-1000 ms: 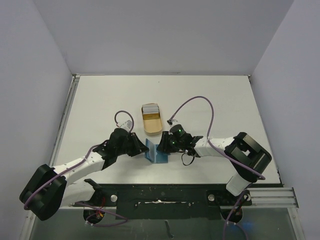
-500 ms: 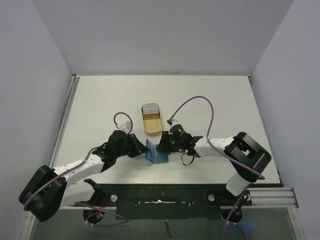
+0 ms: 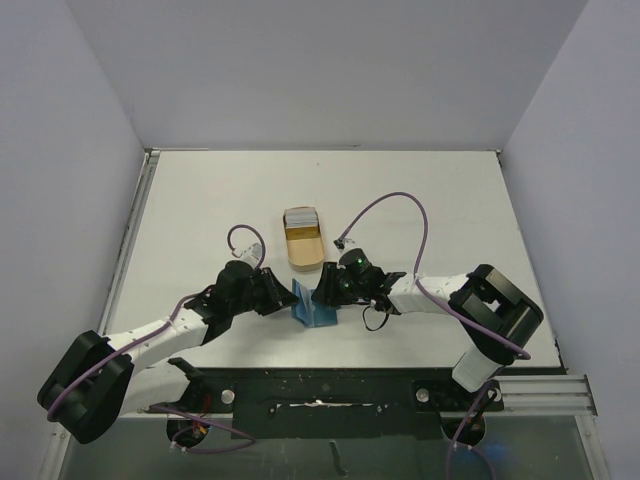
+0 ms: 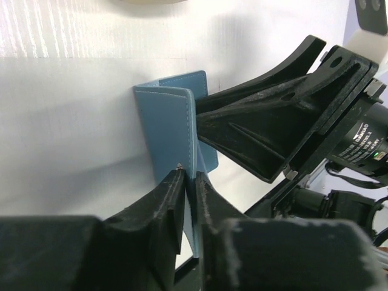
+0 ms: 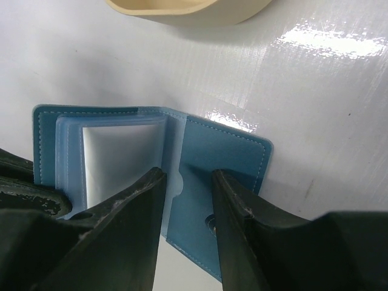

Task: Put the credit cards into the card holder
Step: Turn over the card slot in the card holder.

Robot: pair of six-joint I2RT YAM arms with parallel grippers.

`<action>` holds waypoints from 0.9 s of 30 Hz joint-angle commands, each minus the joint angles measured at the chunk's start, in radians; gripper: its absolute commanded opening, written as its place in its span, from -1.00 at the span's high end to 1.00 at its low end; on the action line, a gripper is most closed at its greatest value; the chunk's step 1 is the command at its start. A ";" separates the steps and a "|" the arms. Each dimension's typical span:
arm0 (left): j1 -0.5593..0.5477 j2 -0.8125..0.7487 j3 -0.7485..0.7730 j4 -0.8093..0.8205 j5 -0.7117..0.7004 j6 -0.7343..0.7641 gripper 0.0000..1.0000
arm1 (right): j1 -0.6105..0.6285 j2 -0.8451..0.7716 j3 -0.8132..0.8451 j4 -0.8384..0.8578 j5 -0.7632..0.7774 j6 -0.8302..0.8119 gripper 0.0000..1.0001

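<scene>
— Where is the card holder [image 3: 308, 304]?
— On the table [image 3: 430, 210], near its front edge, right between the two arms. It's just in front of the tray [image 3: 303, 262], and it's folded open, with the lighter blue pockets showing inside.
— What's the left gripper [image 4: 189, 179] doing?
— Its jaws are nearly together, pinching the edge of one blue cover.
— And the right gripper [image 5: 187, 174]?
— Its jaws are partway apart over the other cover. A clear pocket leaf shows in the gap, and they aren't clamped on anything I can see.
— The cards [image 3: 300, 217]?
— A pale stack lies at the far end of the tray, apart from the holder
</scene>
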 commanded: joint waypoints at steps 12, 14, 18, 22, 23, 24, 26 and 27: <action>-0.001 -0.027 0.012 0.078 0.013 0.003 0.86 | 0.009 -0.031 0.004 0.013 0.005 0.007 0.20; -0.001 -0.022 0.011 0.079 0.016 0.003 0.82 | 0.009 -0.043 0.007 0.010 0.008 0.012 0.13; -0.001 -0.019 0.011 0.084 0.018 0.006 1.00 | 0.008 -0.074 0.006 0.019 0.006 0.033 -0.03; -0.001 -0.020 0.008 0.081 0.010 0.012 1.00 | 0.009 -0.112 0.015 0.030 0.001 0.049 -0.19; -0.001 -0.018 0.008 0.081 0.010 0.012 1.00 | 0.008 -0.120 0.016 0.032 0.002 0.054 -0.23; -0.002 -0.018 0.008 0.080 0.011 0.012 1.00 | 0.008 -0.128 0.018 0.038 0.002 0.059 -0.32; -0.001 -0.018 0.008 0.078 0.012 0.014 1.00 | 0.009 -0.131 0.016 0.056 -0.007 0.074 -0.39; -0.001 -0.019 0.007 0.079 0.011 0.014 1.00 | 0.010 -0.128 0.017 0.065 -0.014 0.078 -0.41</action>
